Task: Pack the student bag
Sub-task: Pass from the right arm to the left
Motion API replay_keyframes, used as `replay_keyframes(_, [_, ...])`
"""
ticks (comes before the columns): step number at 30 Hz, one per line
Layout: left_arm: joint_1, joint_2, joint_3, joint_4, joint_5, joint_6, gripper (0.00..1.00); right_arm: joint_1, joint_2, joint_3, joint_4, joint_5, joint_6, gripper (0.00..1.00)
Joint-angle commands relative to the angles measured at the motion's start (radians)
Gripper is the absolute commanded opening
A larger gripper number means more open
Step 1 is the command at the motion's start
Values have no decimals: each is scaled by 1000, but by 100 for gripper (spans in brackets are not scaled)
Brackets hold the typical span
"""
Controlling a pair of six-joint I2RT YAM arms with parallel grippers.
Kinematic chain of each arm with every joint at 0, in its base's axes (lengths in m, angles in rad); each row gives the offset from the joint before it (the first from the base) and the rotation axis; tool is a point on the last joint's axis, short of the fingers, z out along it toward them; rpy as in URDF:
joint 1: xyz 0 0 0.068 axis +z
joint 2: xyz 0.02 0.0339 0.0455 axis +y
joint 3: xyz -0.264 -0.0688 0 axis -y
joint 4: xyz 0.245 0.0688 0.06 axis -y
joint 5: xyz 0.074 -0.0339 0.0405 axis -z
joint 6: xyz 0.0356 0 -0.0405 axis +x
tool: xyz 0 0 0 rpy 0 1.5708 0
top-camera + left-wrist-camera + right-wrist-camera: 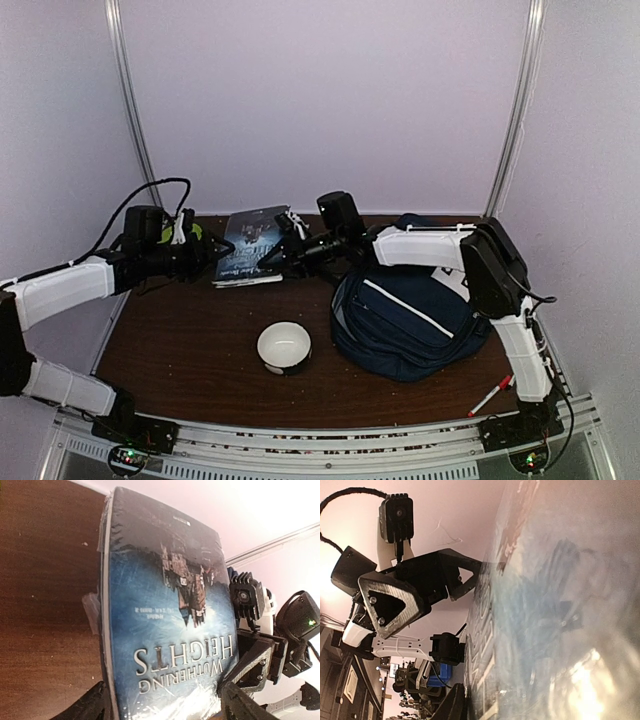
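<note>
The hardest thing for me to read is the right gripper (278,258). Its own wrist view is almost filled by the glossy cover of the book (250,250), blurred and full of glare. Only one of its fingers (451,706) shows, at the bottom edge, and the other is out of sight. In the left wrist view its black body sits against the book's long edge, and the book stands tilted up off the table (180,340) there. From that I take it as clamped on the book.

The left gripper (208,250) is at the book's other side, the side farther from the student bag (405,325). Its two prongs stand wide apart on either side of the cover's lower end, and I see no squeeze on it. The book's lower end is cut off in that view, so I cannot tell whether the pads brush the wrapper. The title reads upside down as Wuthering Heights; the smaller print is too blurred to read.

The student bag lies on the right half of the table, beneath the right arm, whose forearm hides the bag's far edge. I cannot make out whether any zip is open.

My count:
- two arms
- one book, to the left of the bag and farther back
- one bag
- one white bowl (284,347), just left of the bag's near end
- one red-capped marker (490,396), nearer to me than the bag and off to its right
</note>
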Motion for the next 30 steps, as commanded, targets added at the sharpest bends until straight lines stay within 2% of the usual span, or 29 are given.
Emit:
replay_keyframes(1, [-6,-106,-36,14,-36,9,79,3,-157,-26,34,-22,-186,0])
replay_keyframes(4, [-6,-127,-66,83,-6,-17,79,2,-196,-55,11,-25,-251,0])
replay_keyframes(11, [-11,-161,-67,131,52,-8,79,4,-233,-79,-64,-18,-345,0])
replay_keyframes(15, [-20,-142,-87,221,142,-48,77,2,-245,-116,39,-46,-287,0])
replay_keyframes(18, [-33,-142,-121,292,154,-75,77,3,-244,-126,116,-63,-229,0])
replay_keyframes(25, [-34,-175,-135,222,73,-49,77,1,-294,-166,158,-81,-202,0])
replay_keyframes(30, [-36,-234,-69,9,-46,74,77,-1,-318,-173,81,-61,-269,0])
